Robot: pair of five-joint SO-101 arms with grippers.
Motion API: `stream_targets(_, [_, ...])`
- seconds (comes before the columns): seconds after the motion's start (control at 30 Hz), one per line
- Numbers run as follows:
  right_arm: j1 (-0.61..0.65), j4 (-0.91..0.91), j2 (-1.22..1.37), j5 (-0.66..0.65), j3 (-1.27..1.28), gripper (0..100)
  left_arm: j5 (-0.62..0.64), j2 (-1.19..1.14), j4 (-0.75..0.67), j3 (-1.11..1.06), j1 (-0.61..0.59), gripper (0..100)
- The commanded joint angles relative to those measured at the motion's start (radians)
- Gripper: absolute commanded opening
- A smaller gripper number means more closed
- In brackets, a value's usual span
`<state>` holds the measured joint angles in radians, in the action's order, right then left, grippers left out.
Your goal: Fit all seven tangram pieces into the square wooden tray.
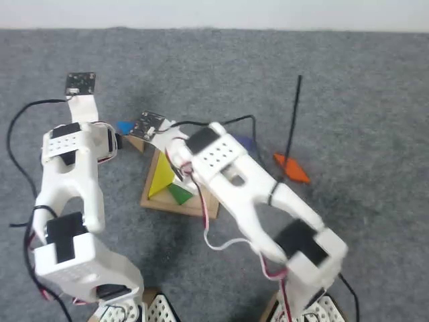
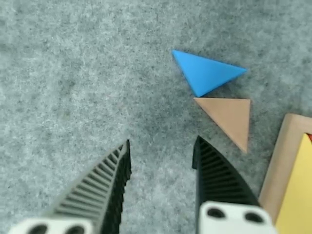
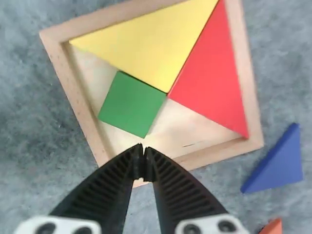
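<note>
Three pieces home: yellow triangle (image 3: 151,41), red triangle (image 3: 212,87) and green square (image 3: 131,102) lie inside the tray (image 3: 73,105). Four wait outside it: blue triangle (image 2: 207,72), tan triangle (image 2: 229,117), navy triangle (image 3: 278,163), orange piece (image 1: 291,168). Left gripper (image 2: 162,141) gapes empty beside the tray; right gripper (image 3: 144,147) hangs pinched closed, empty, over its rim.

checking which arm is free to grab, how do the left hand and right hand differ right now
The left hand is open, jaws well apart; the right hand is shut, jaws touching. The left hand is above bare carpet near the light blue triangle and tan triangle; the right hand is over the rim of the wooden tray, by the green square. Both hold nothing.
</note>
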<state>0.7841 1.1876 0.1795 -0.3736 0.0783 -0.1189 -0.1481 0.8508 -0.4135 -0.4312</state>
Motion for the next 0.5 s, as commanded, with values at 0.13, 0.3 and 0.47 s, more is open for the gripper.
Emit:
stream_targets(0.13, [-0.008, -0.122, -0.151, -0.002, 0.143, 0.7, 0.006, 0.0, 0.083, 0.11, 0.032, 20])
stream_targets(0.3, [-0.044, -0.128, -0.133, -0.003, 0.138, 0.7, 0.081, 0.0, 0.166, 0.17, 0.1, 20])
stream_targets(0.47, [-0.082, -0.12, -0.139, -0.003, 0.143, 0.7, 0.077, -0.002, 0.166, 0.199, 0.137, 20])
